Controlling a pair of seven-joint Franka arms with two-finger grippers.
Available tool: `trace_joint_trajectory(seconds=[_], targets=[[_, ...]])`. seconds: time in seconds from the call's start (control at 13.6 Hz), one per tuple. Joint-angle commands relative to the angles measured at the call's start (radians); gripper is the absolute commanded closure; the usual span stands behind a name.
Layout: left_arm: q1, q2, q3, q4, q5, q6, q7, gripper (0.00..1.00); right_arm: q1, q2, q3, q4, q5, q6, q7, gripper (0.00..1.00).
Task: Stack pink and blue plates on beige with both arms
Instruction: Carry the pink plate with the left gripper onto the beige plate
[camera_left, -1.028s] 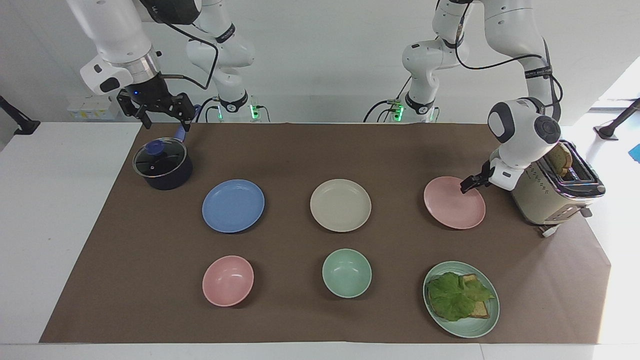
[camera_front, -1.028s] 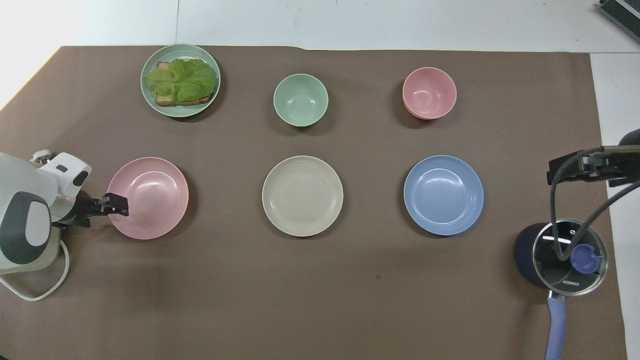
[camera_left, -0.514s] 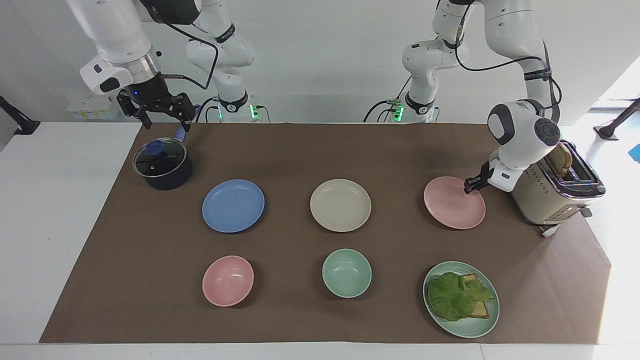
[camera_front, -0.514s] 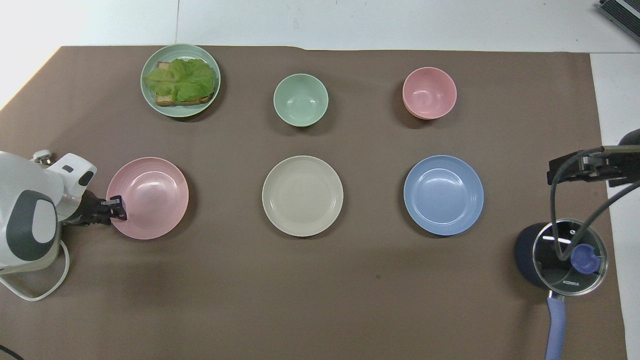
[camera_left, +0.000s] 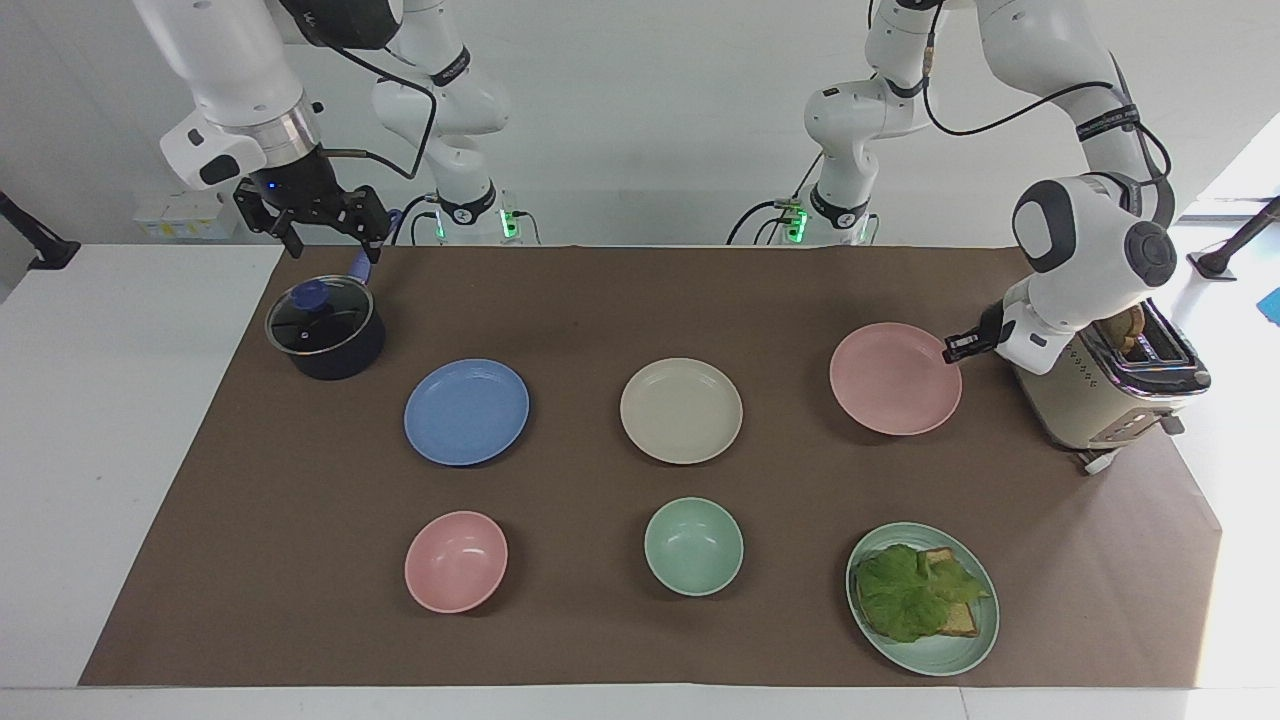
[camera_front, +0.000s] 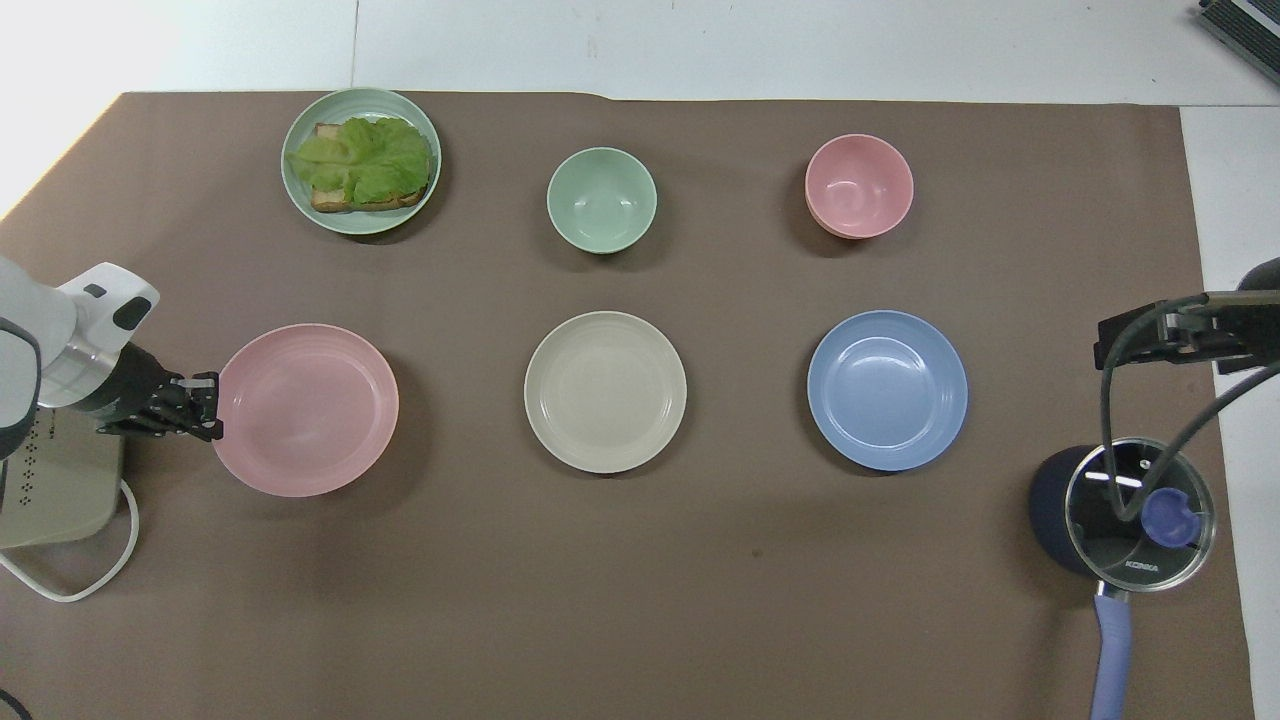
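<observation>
The pink plate (camera_left: 895, 380) (camera_front: 305, 410) hangs a little above the mat at the left arm's end of the table, its shadow showing underneath. My left gripper (camera_left: 955, 350) (camera_front: 208, 408) is shut on its rim, on the side toward the toaster. Flat on the mat in the middle lies the beige plate (camera_left: 681, 410) (camera_front: 605, 391), and the blue plate (camera_left: 466, 411) (camera_front: 887, 389) lies beside it toward the right arm's end. My right gripper (camera_left: 333, 245) waits open in the air over the pot, holding nothing.
A cream toaster (camera_left: 1100, 390) with bread stands right beside the left gripper. A dark lidded pot (camera_left: 325, 330) sits under the right gripper. Farther from the robots are a pink bowl (camera_left: 456, 561), a green bowl (camera_left: 693, 546) and a green plate (camera_left: 940, 660) carrying a lettuce sandwich.
The left gripper closed on the pink plate's rim and raised it off the mat, shifting it slightly toward the beige plate. The right arm stayed still.
</observation>
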Motion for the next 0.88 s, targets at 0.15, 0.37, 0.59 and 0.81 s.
trace_joint_trajectory(seconds=[0.15,0.37,0.59,0.81], targets=[[-0.162,-0.014,-0.054,0.047,-0.035,-0.102,-0.255,1.00,-0.009,-0.025,0.005,-0.026,-0.003,0.002,0.007,0.00],[-0.294,-0.028,-0.054,0.037,-0.070,-0.081,-0.382,1.00,-0.009,-0.025,0.005,-0.026,-0.002,0.002,0.007,0.00],[-0.375,-0.049,-0.054,-0.017,-0.144,0.060,-0.416,1.00,-0.009,-0.025,0.005,-0.026,-0.002,0.005,0.008,0.00],[-0.466,0.010,-0.054,-0.042,-0.179,0.273,-0.484,1.00,-0.009,-0.025,0.005,-0.026,-0.002,0.004,0.007,0.00]])
